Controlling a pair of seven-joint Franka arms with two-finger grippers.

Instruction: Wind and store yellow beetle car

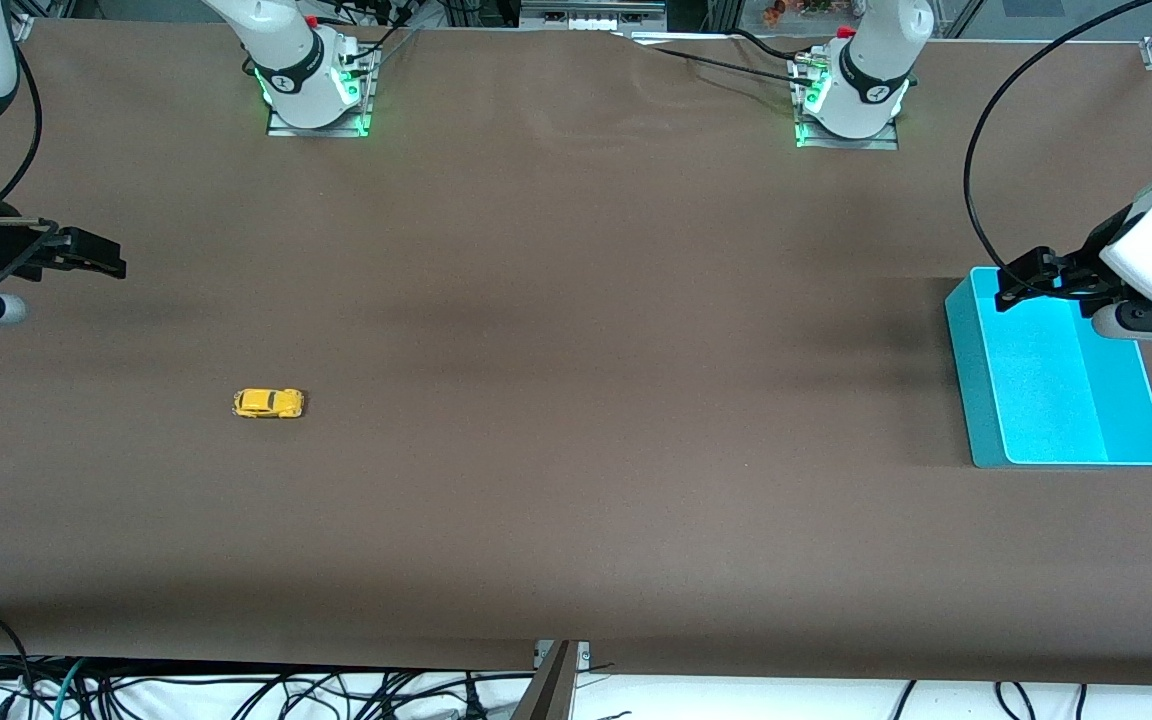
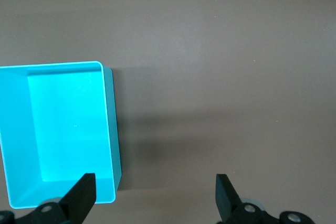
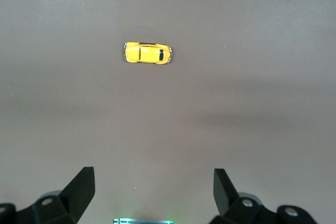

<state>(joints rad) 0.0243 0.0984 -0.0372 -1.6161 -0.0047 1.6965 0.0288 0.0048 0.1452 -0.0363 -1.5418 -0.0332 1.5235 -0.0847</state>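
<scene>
The yellow beetle car [image 1: 268,403] rests on its wheels on the brown table toward the right arm's end. It also shows in the right wrist view [image 3: 147,53], well apart from the fingers. My right gripper [image 1: 101,258] hangs open and empty over the table edge at that end; it shows in its own wrist view [image 3: 153,187]. My left gripper [image 1: 1014,283] is open and empty over the corner of a cyan bin [image 1: 1056,400]; it shows in its own wrist view [image 2: 155,195].
The cyan bin is empty and stands at the left arm's end of the table; its wall shows in the left wrist view [image 2: 112,129]. The two arm bases [image 1: 314,90] [image 1: 848,105] stand along the table's edge. Cables hang below the table's near edge.
</scene>
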